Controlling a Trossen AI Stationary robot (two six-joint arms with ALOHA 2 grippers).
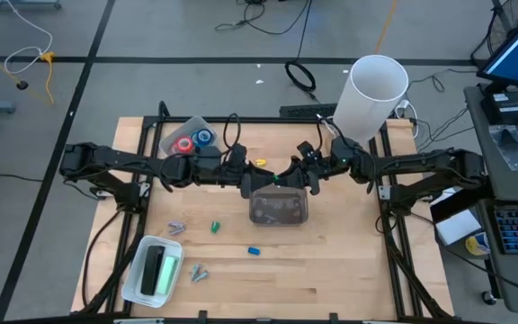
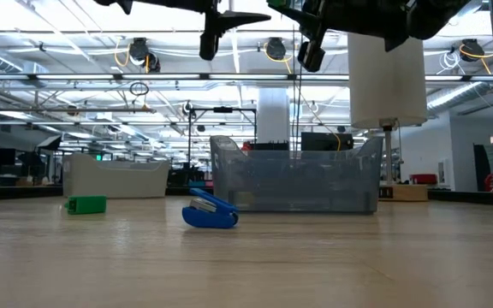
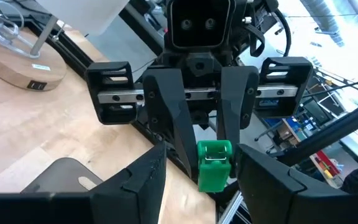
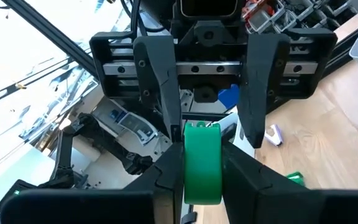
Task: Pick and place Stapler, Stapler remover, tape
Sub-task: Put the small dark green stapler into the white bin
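Above the clear grey bin [image 1: 278,210], at the table's middle, my two grippers meet tip to tip. My right gripper [image 4: 201,149] [image 1: 291,177] is shut on a small green stapler [image 4: 202,163] [image 3: 214,165]. My left gripper [image 3: 202,155] [image 1: 259,176] faces it and is open. Its fingers stand on either side of the stapler's free end, and I see no touch. Red and blue tape rolls [image 1: 192,140] lie in a clear dish at the far left. A blue piece [image 2: 210,212] and a green piece [image 2: 86,204] lie on the table. My right gripper pinches the green stapler by its two sides [image 4: 202,177] between its two fingers [image 3: 174,124]. The fingers are about level and point toward the table's left. The stapler sticks out past the fingertips [image 3: 214,149], clear of the table, above the bin.
A white tray [image 1: 154,268] with a green and a black item sits at the near left. Small silver pieces [image 1: 176,228] [image 1: 198,270] lie near it. A tall white cylinder [image 1: 372,95] stands at the far right, and a yellow bit [image 1: 261,163] lies behind the grippers.
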